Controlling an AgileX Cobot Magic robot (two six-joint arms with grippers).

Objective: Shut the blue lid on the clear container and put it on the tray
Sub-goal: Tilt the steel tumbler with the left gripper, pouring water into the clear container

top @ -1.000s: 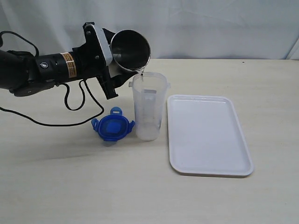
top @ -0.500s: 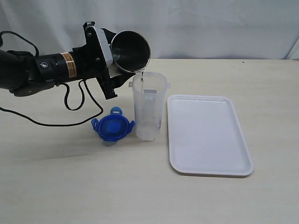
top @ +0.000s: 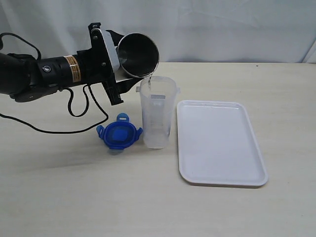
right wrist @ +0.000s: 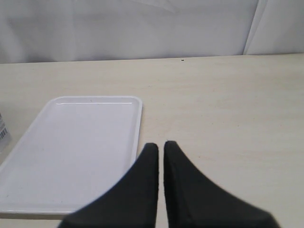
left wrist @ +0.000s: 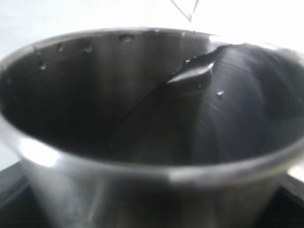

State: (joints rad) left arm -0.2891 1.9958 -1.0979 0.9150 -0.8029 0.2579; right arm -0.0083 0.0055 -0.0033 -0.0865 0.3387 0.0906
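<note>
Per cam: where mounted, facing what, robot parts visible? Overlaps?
Exterior: off-arm, facing across the table toward the curtain; shows the left arm holding the steel cup tipped over the clear container.
Left wrist: on left arm, staring into the steel cup; gripper fingers discernible in the lower corners.
Right wrist: on right arm, facing tray and curtain; shut right gripper in front.
Shared: tray, exterior and right wrist; cup, exterior and left wrist.

A pale wood-grain desk [top: 74, 197] is carrying a flat white rectangular plastic tray [top: 219, 143], a tall clear plastic container [top: 157, 116] standing upright just beside it, and a small blue plastic lid [top: 119, 134] lying by the container's base.
</note>
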